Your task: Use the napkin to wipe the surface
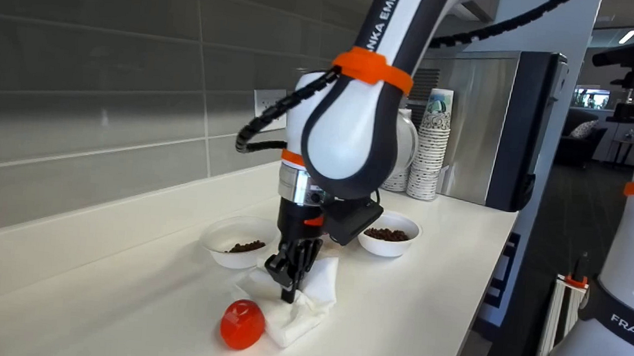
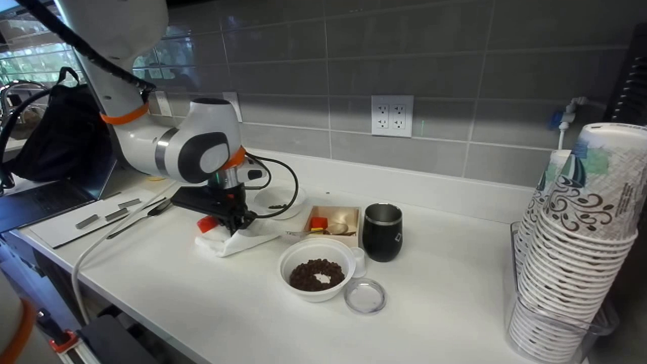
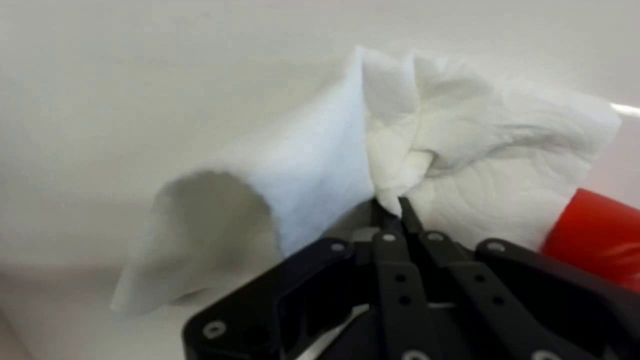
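The napkin (image 1: pixel 306 316) is white and crumpled and lies on the off-white countertop (image 1: pixel 395 331). It also shows in an exterior view (image 2: pixel 227 245) and in the wrist view (image 3: pixel 500 150), where folds spread to both sides of the fingers. My gripper (image 1: pixel 288 296) points down onto the napkin's middle. In the wrist view the fingertips (image 3: pixel 395 206) are close together with a pinched fold of napkin between them. The napkin's left part arches up off the countertop (image 3: pixel 125 115). The fingertips are partly hidden by the napkin.
A red rounded object (image 1: pixel 242 325) sits against the napkin's edge. White bowls with dark contents stand nearby, one behind the gripper (image 1: pixel 237 259), one farther along (image 2: pixel 314 295). A wooden box (image 2: pixel 309 217), black tumbler (image 2: pixel 382 237), clear lid (image 2: pixel 365 297) and stacked cups (image 2: pixel 566 273) stand on the countertop.
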Available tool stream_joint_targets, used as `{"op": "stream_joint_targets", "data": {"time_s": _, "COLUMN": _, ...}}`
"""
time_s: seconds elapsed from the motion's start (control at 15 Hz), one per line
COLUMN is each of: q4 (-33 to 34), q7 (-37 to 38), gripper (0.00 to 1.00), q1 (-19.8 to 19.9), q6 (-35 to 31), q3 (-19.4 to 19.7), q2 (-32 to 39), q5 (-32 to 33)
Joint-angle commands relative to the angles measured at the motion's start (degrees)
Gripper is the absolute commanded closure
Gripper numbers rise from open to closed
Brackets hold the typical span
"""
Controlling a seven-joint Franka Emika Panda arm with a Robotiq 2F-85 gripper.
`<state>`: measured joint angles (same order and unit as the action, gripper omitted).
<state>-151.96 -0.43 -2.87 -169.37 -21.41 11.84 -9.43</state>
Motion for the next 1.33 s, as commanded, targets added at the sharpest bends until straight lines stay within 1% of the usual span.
{"op": "stream_joint_targets", "data": {"time_s": 0.0, "q4": 3.66, "q7": -11.84, "gripper": 0.99, "q1": 4.57, "q6": 2.95, "q3": -9.09, "q2": 2.44, "q5": -10.24}}
{"op": "stream_joint_targets", "data": {"time_s": 0.13, "q4": 3.98, "q7": -14.76, "gripper": 0.99, "q1": 5.33, "q6": 9.52, "q3": -11.02, "q2": 0.98, "q5": -12.94}}
{"op": "stream_joint_targets", "data": {"time_s": 0.2, "q4": 3.33, "q7": -14.46, "gripper": 0.99, "q1": 4.46, "q6": 13.32, "q3": -10.1, "q2": -0.59, "q5": -13.6}}
{"op": "stream_joint_targets", "data": {"time_s": 0.27, "q4": 2.02, "q7": -9.82, "gripper": 0.99, "q1": 1.95, "q6": 17.96, "q3": -6.67, "q2": -2.99, "q5": -11.36}}
{"op": "stream_joint_targets", "data": {"time_s": 0.33, "q4": 1.36, "q7": -8.0, "gripper": 0.99, "q1": 0.89, "q6": 22.02, "q3": -4.9, "q2": -4.31, "q5": -10.84}}
{"op": "stream_joint_targets", "data": {"time_s": 0.47, "q4": -0.65, "q7": -2.12, "gripper": 0.99, "q1": -1.57, "q6": 26.34, "q3": -0.09, "q2": -6.85, "q5": -7.36}}
{"op": "stream_joint_targets", "data": {"time_s": 0.6, "q4": -2.33, "q7": 4.0, "gripper": 0.99, "q1": -3.16, "q6": 28.38, "q3": 4.64, "q2": -8.34, "q5": -1.39}}
{"op": "stream_joint_targets", "data": {"time_s": 0.8, "q4": -3.71, "q7": 14.21, "gripper": 0.99, "q1": -4.4, "q6": 27.34, "q3": 10.17, "q2": -8.56, "q5": 11.13}}
{"op": "stream_joint_targets", "data": {"time_s": 0.93, "q4": -3.47, "q7": 16.5, "gripper": 0.99, "q1": -4.19, "q6": 26.35, "q3": 12.22, "q2": -7.15, "q5": 14.74}}
{"op": "stream_joint_targets", "data": {"time_s": 1.07, "q4": -2.52, "q7": 16.18, "gripper": 0.99, "q1": -4.47, "q6": 23.81, "q3": 12.81, "q2": -5.67, "q5": 15.44}}
{"op": "stream_joint_targets", "data": {"time_s": 1.27, "q4": -1.53, "q7": 7.48, "gripper": 0.99, "q1": -4.89, "q6": 15.55, "q3": 10.46, "q2": -4.07, "q5": 7.38}}
